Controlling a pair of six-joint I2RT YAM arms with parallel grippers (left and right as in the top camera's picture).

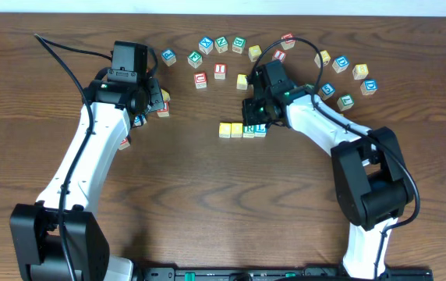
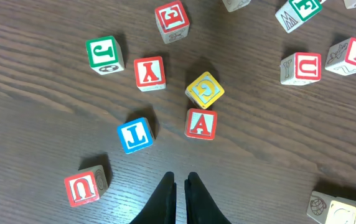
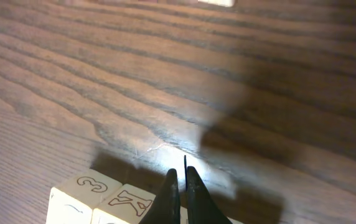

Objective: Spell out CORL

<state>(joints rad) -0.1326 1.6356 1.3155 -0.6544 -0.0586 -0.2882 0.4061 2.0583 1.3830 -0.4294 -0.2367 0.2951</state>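
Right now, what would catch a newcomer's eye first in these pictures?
A short row of blocks sits at mid-table, with the right gripper closed right over its end. Behind it, loose letter blocks arc across the far side; the left gripper hovers shut near a red A block.

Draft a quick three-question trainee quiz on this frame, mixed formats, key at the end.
1. True or false: the left arm's jaws hold a block.
2. In the left wrist view, which letter shows on the yellow block just above the red A block? a) Q b) G c) M
3. In the overhead view, how many blocks form the row at table centre?
Key: 1 false; 2 b; 3 four.
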